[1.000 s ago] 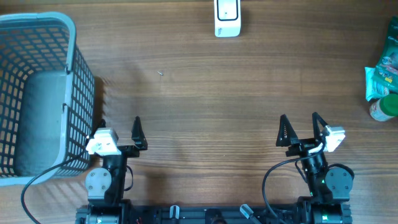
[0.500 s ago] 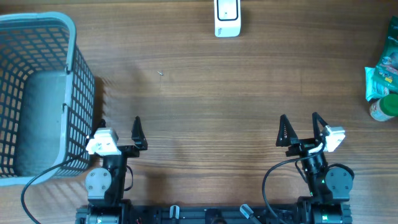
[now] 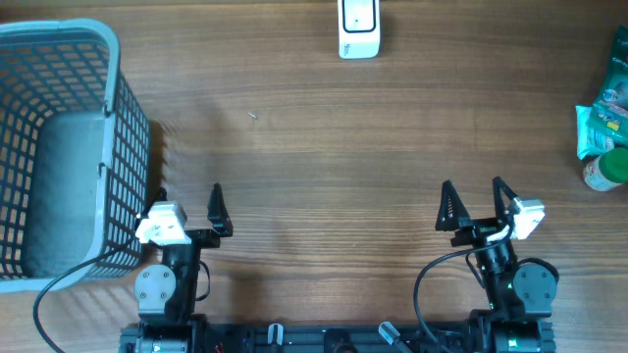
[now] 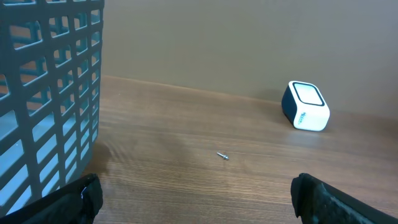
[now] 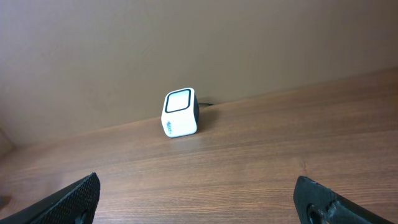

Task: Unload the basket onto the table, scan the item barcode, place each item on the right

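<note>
The white barcode scanner [image 3: 358,27] stands at the table's far edge, centre; the left wrist view has it far right [image 4: 305,106] and the right wrist view far centre [image 5: 180,112]. A green-and-white packet [image 3: 603,118] and a green-capped bottle [image 3: 608,172] lie at the right edge, both cut off by the frame. My left gripper [image 3: 188,201] is open and holds nothing, near the front edge beside the basket. On the front right, my right gripper [image 3: 473,191] is open and holds nothing too. Only bare wood shows between each pair of fingers [image 4: 196,199] [image 5: 199,199].
A grey-blue mesh basket [image 3: 132,167] fills the left side; its wall [image 4: 50,93] rises close by the left gripper's left finger. A tiny screw [image 3: 253,116] lies on the wood left of centre. Arm bases and cables sit along the front edge.
</note>
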You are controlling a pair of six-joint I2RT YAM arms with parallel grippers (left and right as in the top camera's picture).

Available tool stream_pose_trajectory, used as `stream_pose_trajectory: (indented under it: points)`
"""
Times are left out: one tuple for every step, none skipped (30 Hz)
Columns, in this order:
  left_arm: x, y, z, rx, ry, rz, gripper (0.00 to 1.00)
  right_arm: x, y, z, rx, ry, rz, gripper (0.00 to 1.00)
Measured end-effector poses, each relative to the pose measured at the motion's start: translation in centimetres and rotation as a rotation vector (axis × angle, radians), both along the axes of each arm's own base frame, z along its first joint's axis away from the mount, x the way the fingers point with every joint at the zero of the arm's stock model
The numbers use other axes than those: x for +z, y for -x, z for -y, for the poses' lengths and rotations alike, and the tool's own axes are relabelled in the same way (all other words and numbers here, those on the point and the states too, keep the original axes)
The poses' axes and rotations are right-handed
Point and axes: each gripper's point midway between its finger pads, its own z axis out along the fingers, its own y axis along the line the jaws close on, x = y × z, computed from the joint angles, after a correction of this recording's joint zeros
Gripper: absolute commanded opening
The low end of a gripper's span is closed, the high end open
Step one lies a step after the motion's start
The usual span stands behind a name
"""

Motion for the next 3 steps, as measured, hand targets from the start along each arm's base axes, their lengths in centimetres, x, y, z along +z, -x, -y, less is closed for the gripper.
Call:
stream_pose_trajectory:
  points:
    - [-0.01, 0.0, 0.0, 0.0, 0.0, 0.0, 1.0, 0.02, 0.0, -0.01, 0.0, 0.0, 0.0, 1.0]
    - [-0.01, 0.0, 0.0, 0.0, 0.0, 0.0, 1.0, 0.0, 0.0, -0.01, 0.0, 0.0, 0.0, 1.0]
    - [0.0, 0.0, 0.0, 0.0, 0.0, 0.0, 1.0, 0.0, 0.0, -0.01, 0.0, 0.0, 0.0, 1.0]
